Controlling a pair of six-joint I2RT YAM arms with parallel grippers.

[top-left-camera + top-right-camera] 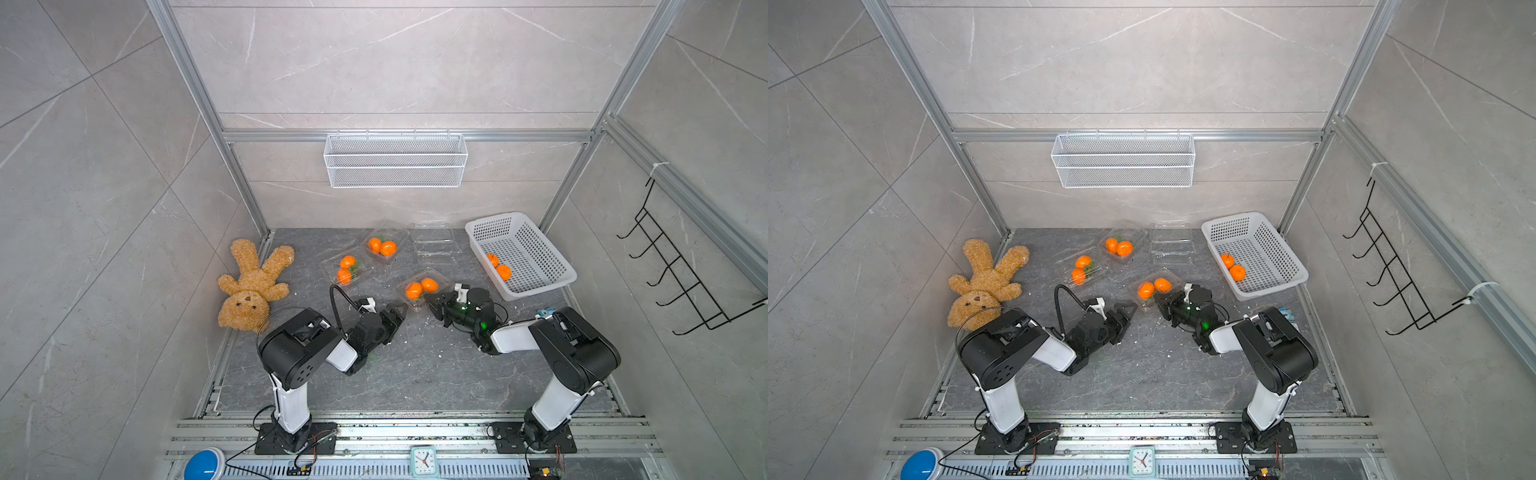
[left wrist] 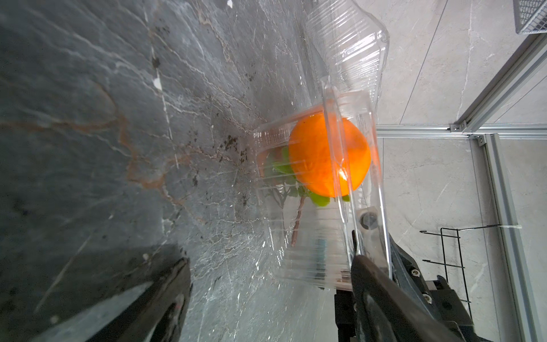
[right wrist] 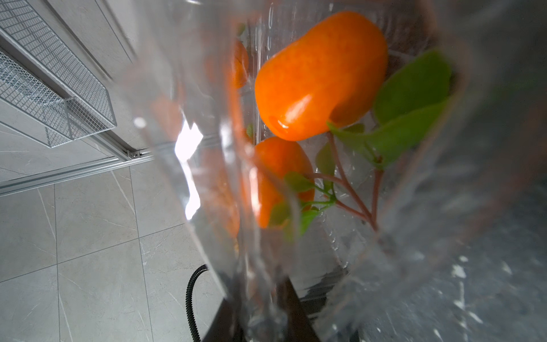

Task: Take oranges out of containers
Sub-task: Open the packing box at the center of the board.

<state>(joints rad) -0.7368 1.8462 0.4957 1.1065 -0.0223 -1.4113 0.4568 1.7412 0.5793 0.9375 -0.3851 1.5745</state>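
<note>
While both arms reach in over the dark stone table (image 1: 415, 374), a teddy bear (image 1: 253, 286) lies sprawled at the left edge, head toward the near side. Right of it sits the left container (image 1: 328, 266), clear plastic, with two oranges (image 1: 348, 262) inside, one nearer than the other. A little farther back and to the right, the far container (image 1: 397, 233) holds another orange pair (image 1: 388, 248) side by side.

On the near side of those, the left gripper (image 1: 402, 308) points at the near container (image 1: 417, 304). The left wrist view shows its fingers (image 2: 165, 296) spread well apart, so it is open and grips nothing, with one finger just beside the clear rim. That near container holds two leafy oranges (image 1: 429, 285), touching each other, and its ribbed lid (image 2: 346, 44) shows beyond the fruit. Behind it, by the far wall, lies the empty container (image 1: 434, 245).

The right gripper (image 1: 433, 300) meets the near container's right side, jaws closed on the clear plastic wall. The right wrist view is filled with that plastic, with fruit and green leaves close behind it.

Farther right, the white basket (image 1: 540, 245) holds two loose oranges (image 1: 503, 272) near its left wall. A wire mesh basket (image 1: 395, 166) hangs on the far wall, and a black hook rack (image 1: 673, 270) on the right wall.
</note>
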